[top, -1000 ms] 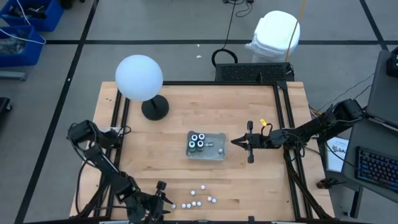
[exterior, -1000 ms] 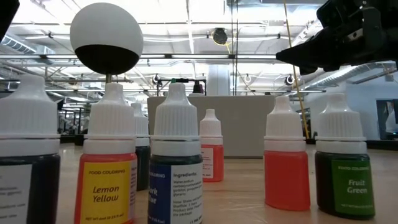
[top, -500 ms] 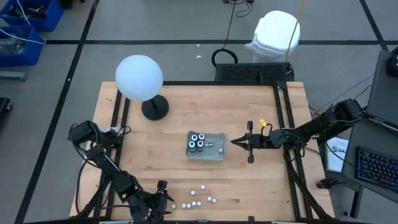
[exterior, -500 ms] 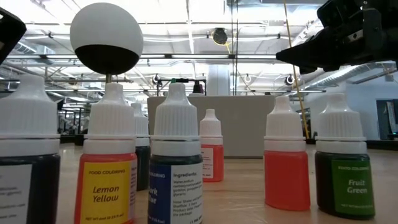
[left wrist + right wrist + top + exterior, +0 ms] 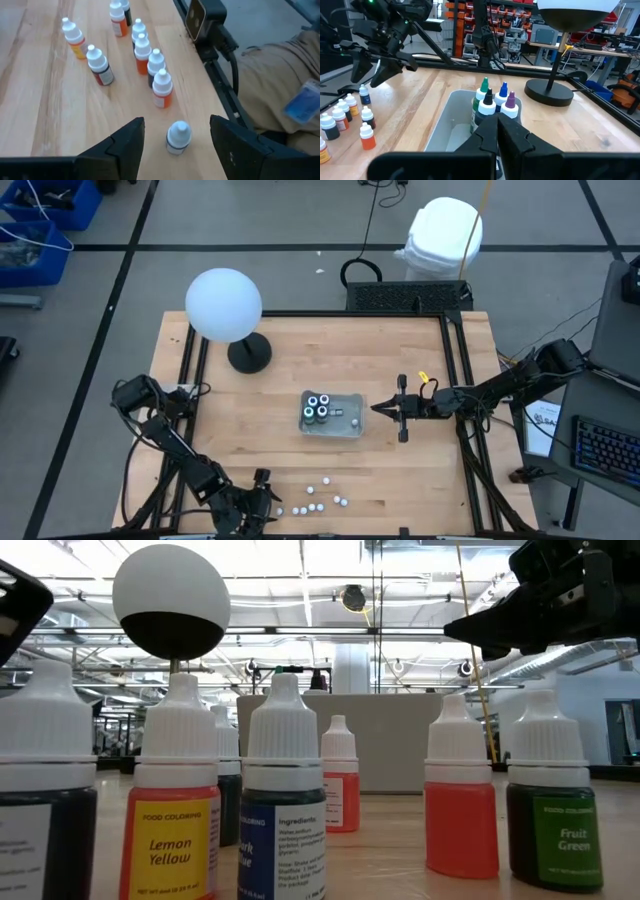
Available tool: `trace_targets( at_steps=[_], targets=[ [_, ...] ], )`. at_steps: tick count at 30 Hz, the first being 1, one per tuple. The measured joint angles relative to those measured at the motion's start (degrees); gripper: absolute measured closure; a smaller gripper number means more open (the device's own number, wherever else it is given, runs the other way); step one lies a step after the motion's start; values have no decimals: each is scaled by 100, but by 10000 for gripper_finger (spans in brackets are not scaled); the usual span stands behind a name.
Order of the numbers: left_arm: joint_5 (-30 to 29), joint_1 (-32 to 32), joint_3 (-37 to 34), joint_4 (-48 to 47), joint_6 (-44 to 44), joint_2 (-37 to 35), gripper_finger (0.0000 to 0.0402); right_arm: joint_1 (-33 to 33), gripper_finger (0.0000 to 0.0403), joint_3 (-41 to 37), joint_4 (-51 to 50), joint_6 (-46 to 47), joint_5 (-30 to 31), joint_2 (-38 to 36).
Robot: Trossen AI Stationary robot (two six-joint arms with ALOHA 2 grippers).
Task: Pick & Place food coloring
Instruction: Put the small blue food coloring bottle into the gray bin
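Butcher-block table (image 5: 280,370) over a gray floor, with a white globe lamp (image 5: 223,304) standing at the far left corner. Down at the near edge, the left arm is folded low and its left gripper (image 5: 262,502) hovers over the loose food coloring bottles (image 5: 318,494), fingers spread wide and nothing between them. From its wrist camera one white-capped bottle (image 5: 178,137) stands upright right between the two dark fingers (image 5: 125,145), untouched. Beyond it the other bottles stand in a loose cluster (image 5: 142,50), all upright, nozzle caps pointing straight up, long axis vertical, orange and dark bodies mixed. They sit close to the table's near rim, beside the black frame rail (image 5: 215,65), so there is little room on that side and plenty of bare wood toward the middle.

Over at mid-table, the right arm reaches in level from the right edge, and the right gripper (image 5: 385,409) sits just beside the clear tray (image 5: 350,428), fingers pinched together on nothing. Four bottles (image 5: 492,100) stand upright in the tray's far-left corner, caps green, black, blue and purple. Open board lies all around the tray.

At table height, the bottles fill the front of the low view; one label reads Lemon Yellow (image 5: 172,840), another Fruit Green (image 5: 550,830).
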Motion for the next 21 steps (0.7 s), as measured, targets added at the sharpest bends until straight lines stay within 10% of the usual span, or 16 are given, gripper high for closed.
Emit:
trace_targets(
  at_steps=[21],
  targets=[
    [595, 208, 0, 266, -255, 367, 172, 0, 401, 0, -2, 0, 0, 0]
  ],
)
